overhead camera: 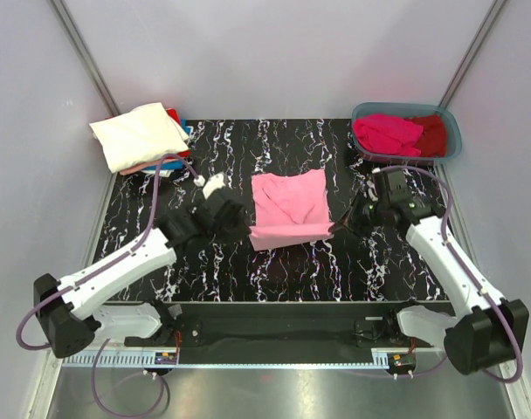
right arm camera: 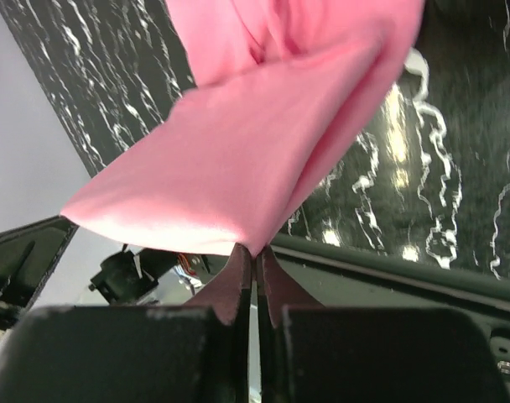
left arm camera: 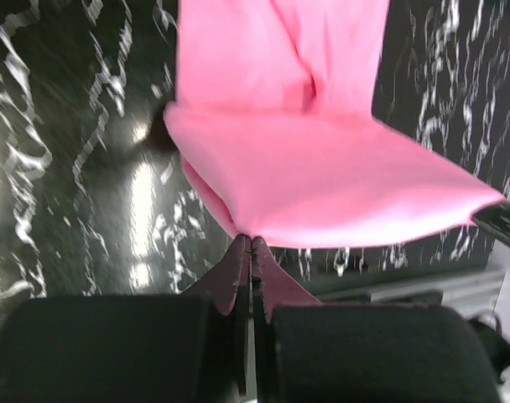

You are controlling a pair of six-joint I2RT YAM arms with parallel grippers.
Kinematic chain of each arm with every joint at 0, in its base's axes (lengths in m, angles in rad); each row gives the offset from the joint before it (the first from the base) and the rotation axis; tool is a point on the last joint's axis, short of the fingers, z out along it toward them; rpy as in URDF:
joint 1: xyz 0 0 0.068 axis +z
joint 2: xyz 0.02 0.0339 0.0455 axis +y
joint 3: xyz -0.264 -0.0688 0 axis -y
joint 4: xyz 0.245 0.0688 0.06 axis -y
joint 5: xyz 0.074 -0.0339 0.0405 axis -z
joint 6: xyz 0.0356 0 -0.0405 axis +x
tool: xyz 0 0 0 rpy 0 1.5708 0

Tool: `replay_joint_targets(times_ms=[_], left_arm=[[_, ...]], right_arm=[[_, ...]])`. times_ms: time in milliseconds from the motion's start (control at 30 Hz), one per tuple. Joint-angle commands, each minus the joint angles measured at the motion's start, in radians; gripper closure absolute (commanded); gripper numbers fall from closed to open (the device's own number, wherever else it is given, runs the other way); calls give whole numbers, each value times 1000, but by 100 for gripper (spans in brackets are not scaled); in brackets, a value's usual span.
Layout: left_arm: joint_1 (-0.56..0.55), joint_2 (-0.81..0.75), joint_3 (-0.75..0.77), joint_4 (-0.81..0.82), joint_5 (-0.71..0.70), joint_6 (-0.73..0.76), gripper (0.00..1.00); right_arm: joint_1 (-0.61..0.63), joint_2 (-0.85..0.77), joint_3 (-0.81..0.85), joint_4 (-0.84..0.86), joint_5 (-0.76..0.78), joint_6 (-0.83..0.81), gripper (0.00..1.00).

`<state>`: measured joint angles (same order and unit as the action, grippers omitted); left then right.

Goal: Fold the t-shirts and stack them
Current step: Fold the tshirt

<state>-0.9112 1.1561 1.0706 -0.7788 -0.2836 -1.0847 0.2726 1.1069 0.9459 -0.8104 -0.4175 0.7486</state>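
Observation:
A light pink t-shirt lies partly folded in the middle of the black marbled table. Its near edge is raised off the surface. My left gripper is shut on the shirt's near left corner, and the left wrist view shows the cloth pinched at the fingertips. On the near right corner my right gripper is shut too, with the pink fabric caught between its tips. A stack of folded t-shirts, cream-white on top, sits at the back left.
A grey-blue plastic tub at the back right holds a magenta t-shirt and a dark red one. Pale walls close in the table on three sides. A metal rail runs along the near edge.

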Motion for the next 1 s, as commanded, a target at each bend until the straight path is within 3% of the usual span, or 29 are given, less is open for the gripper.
replay_joint_targets(times_ms=[0, 433, 567, 700, 733, 767, 833, 867, 900, 967], left_arm=[[96, 55, 86, 1, 55, 127, 100], [340, 364, 334, 65, 277, 315, 100], [420, 526, 483, 58, 349, 394, 100], [524, 824, 707, 20, 411, 437, 100], [541, 884, 814, 7, 423, 443, 100], [558, 1003, 872, -3, 461, 448, 89], [600, 1118, 1060, -42, 506, 451, 47], [609, 1205, 1116, -43, 544, 462, 33], [620, 1240, 1172, -62, 538, 468, 28], [629, 1255, 1238, -112, 529, 454, 23]], right_arm=[[-4, 76, 126, -15, 78, -46, 100], [-64, 444, 422, 13, 86, -94, 100], [-111, 615, 627, 2, 82, -95, 100], [-150, 887, 897, 2, 21, -78, 100], [-154, 1044, 988, -10, -10, -83, 93], [-159, 1133, 1207, -25, -51, -92, 70], [-165, 1409, 1498, -177, -162, -127, 19], [-168, 1486, 1780, -246, -167, -132, 15], [-170, 1546, 1889, -336, -191, -141, 14], [-167, 1570, 1931, -355, -204, -156, 12]])
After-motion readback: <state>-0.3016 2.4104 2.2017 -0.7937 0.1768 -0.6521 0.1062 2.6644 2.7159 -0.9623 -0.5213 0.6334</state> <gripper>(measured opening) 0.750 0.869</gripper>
